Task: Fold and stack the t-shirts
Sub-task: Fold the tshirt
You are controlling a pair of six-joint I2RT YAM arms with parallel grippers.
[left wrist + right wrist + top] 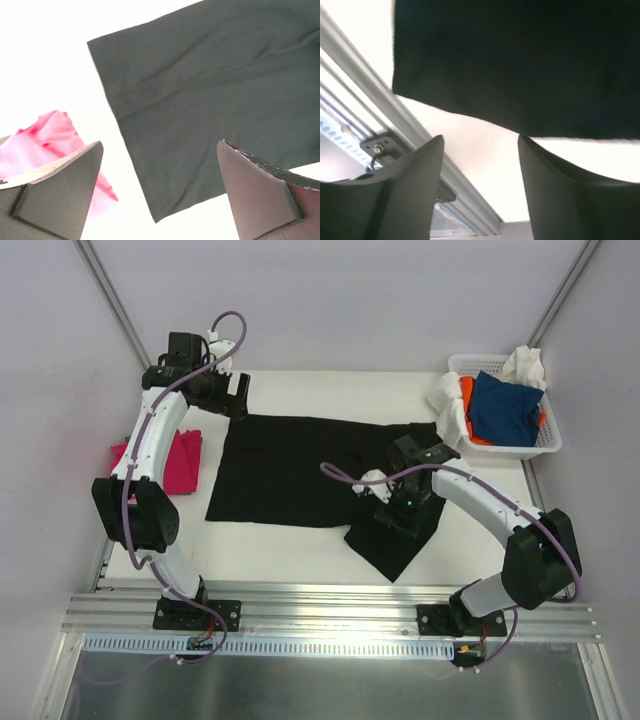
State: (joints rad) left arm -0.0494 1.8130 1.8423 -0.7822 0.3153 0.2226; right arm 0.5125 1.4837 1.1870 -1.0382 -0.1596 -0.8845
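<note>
Black t-shirt point(290, 470) spread flat mid-bench point(330, 388) | pink t-shirt point(182, 462) laid at left edge | blue t-shirt point(505, 408) kept in basket point(500, 451), far right | left fingers point(60, 185) held wide apart, nothing gripped | right fingers point(410, 195) parted, nothing gripped

A big black cloth t-shirt point(290, 465) is lying on the white table point(330, 390), a bright pink cloth t-shirt point(185, 462) just beside it. A blue cloth t-shirt point(505, 410) is sitting in a white plastic basket point(520, 450).
</note>
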